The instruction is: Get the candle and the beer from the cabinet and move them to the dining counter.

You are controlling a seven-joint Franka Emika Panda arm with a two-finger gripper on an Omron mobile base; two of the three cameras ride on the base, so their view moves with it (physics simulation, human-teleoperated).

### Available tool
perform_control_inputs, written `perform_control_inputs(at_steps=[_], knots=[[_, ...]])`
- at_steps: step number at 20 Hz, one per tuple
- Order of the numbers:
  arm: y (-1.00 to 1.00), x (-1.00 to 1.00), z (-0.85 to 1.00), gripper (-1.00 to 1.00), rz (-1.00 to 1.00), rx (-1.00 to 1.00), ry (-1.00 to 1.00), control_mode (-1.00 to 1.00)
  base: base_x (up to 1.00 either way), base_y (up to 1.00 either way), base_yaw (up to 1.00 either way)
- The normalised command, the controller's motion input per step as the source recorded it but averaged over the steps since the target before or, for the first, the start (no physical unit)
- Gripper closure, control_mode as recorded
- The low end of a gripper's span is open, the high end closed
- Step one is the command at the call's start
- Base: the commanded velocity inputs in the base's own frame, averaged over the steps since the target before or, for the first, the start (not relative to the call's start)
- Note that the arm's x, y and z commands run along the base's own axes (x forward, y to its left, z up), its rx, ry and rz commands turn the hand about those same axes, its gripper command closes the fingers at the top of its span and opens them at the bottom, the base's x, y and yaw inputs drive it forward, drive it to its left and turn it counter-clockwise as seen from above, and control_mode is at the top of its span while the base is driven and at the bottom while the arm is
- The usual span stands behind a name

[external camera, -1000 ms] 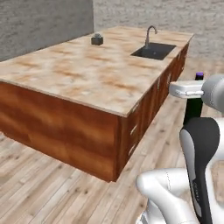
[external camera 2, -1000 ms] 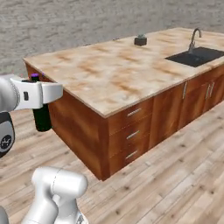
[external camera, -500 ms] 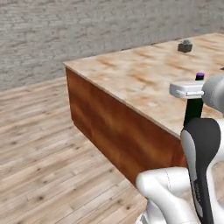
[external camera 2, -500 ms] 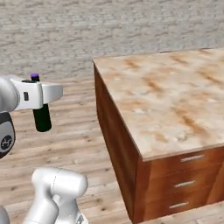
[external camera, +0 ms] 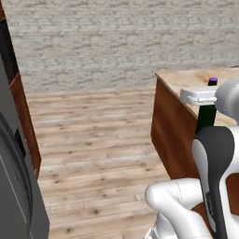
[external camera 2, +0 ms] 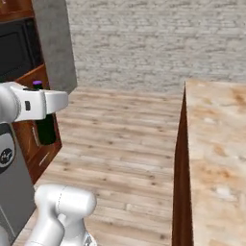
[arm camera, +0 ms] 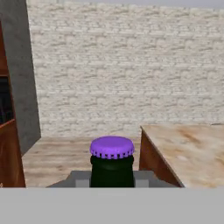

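My gripper (external camera 2: 42, 103) is shut on the beer (external camera 2: 46, 129), a dark green-black bottle with a purple cap, held upright by its neck in mid-air. In the left base view the beer (external camera: 206, 120) hangs below the white hand, beside the corner of the dining counter (external camera: 173, 133). The hand view looks over the purple cap of the beer (arm camera: 112, 148), with the gripper (arm camera: 112, 179) around it. The dining counter (external camera 2: 216, 144) of beige veined marble lies to the right, and its corner (arm camera: 183, 146) shows ahead on the right. The candle is out of view.
A pale brick wall (external camera: 116, 42) closes the far side, with open wooden floor (external camera: 98, 140) before it. A tall grey unit (external camera: 18, 186) stands close on the left. A grey panel (external camera 2: 55, 43), a dark appliance (external camera 2: 17, 48) and wooden fronts (external camera 2: 41, 149) stand left.
The whole picture has swung: the base has turned, so the counter slid to the right edge and the grey unit and wooden fronts came into view. The beer stays in the shut gripper.
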Motion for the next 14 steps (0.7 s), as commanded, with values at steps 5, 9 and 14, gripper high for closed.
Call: perform_control_inputs(at_steps=[5,9,14], knots=[[0.0,0.0,0.0,1.0,0.0,0.0,0.0,1.0,1.0,0.16,0.58],[0.0,0.0,0.0,1.0,0.0,0.0,0.0,1.0,1.0,-0.14,0.05],[0.0,0.0,0.0,1.0,0.0,0.0,0.0,1.0,1.0,-0.01,0.0]])
